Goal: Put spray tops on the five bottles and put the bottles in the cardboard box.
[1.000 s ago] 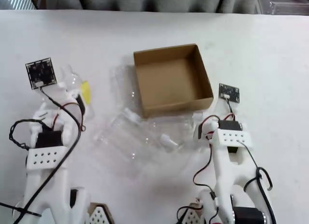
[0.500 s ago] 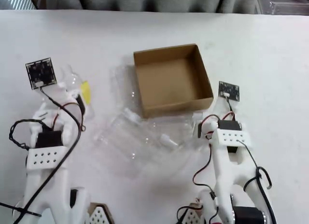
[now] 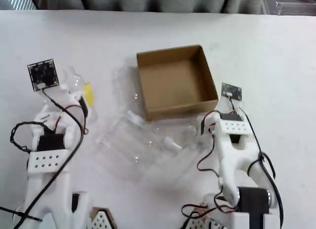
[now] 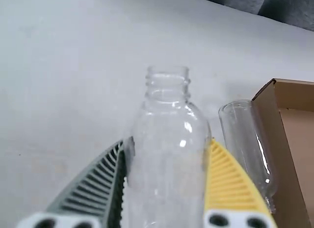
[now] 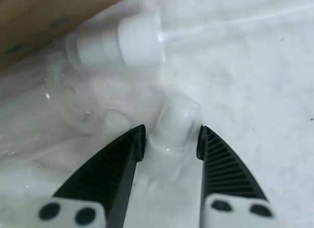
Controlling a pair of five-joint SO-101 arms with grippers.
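Nearest me, both arms sit at the table edge, left one out over the left side, right one by the front right corner of the cardboard box. Right claw is low at the table top, black fingers closed on a whitish spray top, one finger pressed on each side of it. Just past that lies a second spray top, on its side, white collar, thin tube trailing off across the table. It lies close to the box's brown wall, with a clear bottle lying beside it. Middle of the table, between the two arms and in front of the box: a cluster of loose bottles, all clear, all lying flat. They're hard to count, glare and overlap. A small white piece lies among them. Left claw grips a clear uncapped bottle by the body, grey finger on one side, yellow finger on the other, threaded neck pointing away from the wrist, mouth open. Can't tell if its base touches the table. Beyond it another clear bottle lies flat, just beside the box's outer wall. The box itself is further back, centre of the table, open side up, only bare cardboard floor inside.
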